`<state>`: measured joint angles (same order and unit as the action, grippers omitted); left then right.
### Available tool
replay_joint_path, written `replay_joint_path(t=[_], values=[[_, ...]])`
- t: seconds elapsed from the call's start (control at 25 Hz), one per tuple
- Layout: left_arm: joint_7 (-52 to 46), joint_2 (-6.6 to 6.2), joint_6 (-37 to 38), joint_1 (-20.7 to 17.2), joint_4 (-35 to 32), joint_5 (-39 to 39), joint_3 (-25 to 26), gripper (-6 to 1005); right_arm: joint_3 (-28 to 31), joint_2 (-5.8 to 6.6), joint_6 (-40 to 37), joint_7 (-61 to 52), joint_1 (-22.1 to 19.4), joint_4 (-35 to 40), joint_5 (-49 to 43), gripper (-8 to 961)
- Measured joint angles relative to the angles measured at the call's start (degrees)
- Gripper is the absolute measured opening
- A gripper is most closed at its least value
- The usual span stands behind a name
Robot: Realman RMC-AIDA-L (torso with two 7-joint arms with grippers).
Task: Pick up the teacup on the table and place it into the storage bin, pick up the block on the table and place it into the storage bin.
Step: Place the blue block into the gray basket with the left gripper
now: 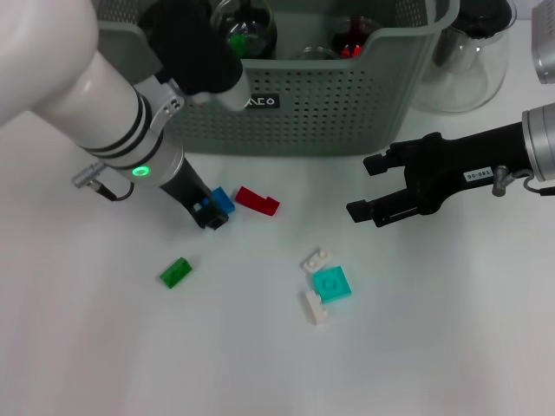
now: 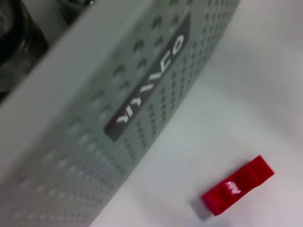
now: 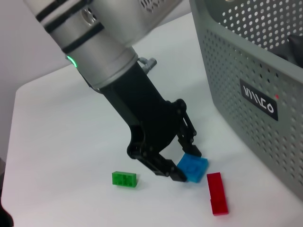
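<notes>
The left gripper [image 1: 214, 212] is down on the white desk [image 1: 104, 347], just in front of the large grey-green perforated plastic storage bin [image 1: 347, 113] at the desk's far edge. Its fingers are closed around a small blue plastic building block [image 1: 224, 201] — the right wrist view shows the two black fingers [image 3: 171, 171] bracketing the block's sides while it sits on the desktop. A flat red plastic brick [image 1: 257, 200] lies just beside the blue one, apart from it, and a green plastic brick [image 1: 176, 272] sits nearer the front-left. A cluster of two white bricks and one turquoise brick [image 1: 330, 283] lies toward the middle-front of the desk.

The right gripper [image 1: 360, 186] hovers above the right side of the desk with its fingers spread and nothing between them (it looks idle). A clear glass carafe [image 1: 464, 65] stands beyond the bin's right end, near the far right corner.

The blue block looks light, rigid and smooth-sided — likely to slip or twist if pinched at a corner, so a grip across two flat opposing faces is the safe one. It should tolerate a short drop into the bin. No teacup is visible on the desk; dark objects sit inside the bin, but I cannot tell what they are.
</notes>
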<state>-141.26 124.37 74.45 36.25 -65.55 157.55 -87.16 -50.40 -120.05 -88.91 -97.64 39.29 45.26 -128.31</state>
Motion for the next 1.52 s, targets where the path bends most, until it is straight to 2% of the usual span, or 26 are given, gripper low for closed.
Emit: replay_joint_path(t=[0.2,0.36,0.48,0.64,0.76,0.88,0.96,1.16,1.24,1.4,1.52], values=[[-0.9,0.13,6.2,-3.0,-9.6,-2.1,4.1,415,0.3,0.22,0.0,0.0,0.0,0.0,-0.1,941],[0.1,-0.07,12.7,-6.7,-20.1,-11.0,11.4,422,0.5,0.85,-0.6,-0.3,-0.2,0.2,-0.1,941],[1.9,-0.18,16.6,-8.1,-25.1,-18.8,17.6,426,0.6,1.27,-0.6,-0.4,-0.5,0.1,0.0,941],[3.8,-0.23,18.8,-8.1,-30.2,-27.5,24.3,432,0.7,1.63,-0.7,-0.5,-0.8,0.0,0.0,941],[4.2,-0.44,16.0,-5.7,-32.1,-28.6,27.0,436,0.7,1.64,-0.5,-0.6,-0.8,0.0,0.0,941],[4.0,-1.61,10.7,-1.1,-29.3,-26.1,27.3,441,0.7,1.5,-0.3,-0.6,-0.8,0.0,0.0,941],[3.7,-2.52,7.4,2.7,-25.0,-23.5,27.2,444,0.6,1.49,-0.1,-0.6,-0.8,0.0,0.0,940],[2.6,-3.84,-2.3,13.4,-7.6,-12.4,27.9,451,0.7,1.63,0.0,-0.7,-0.8,0.0,0.0,940],[1.4,-4.22,-5.8,16.4,-1.3,-8.8,28.0,454,0.7,1.65,0.0,-0.7,-0.9,0.0,-0.1,940],[-2.9,-4.57,-12.5,20.0,6.2,-2.9,28.0,461,0.7,1.6,0.0,-0.7,-0.9,0.0,-0.1,940],[-4.3,-4.85,-14.3,21.4,9.6,-0.9,27.9,465,0.7,1.5,0.0,-0.7,-0.9,0.0,-0.2,940]])
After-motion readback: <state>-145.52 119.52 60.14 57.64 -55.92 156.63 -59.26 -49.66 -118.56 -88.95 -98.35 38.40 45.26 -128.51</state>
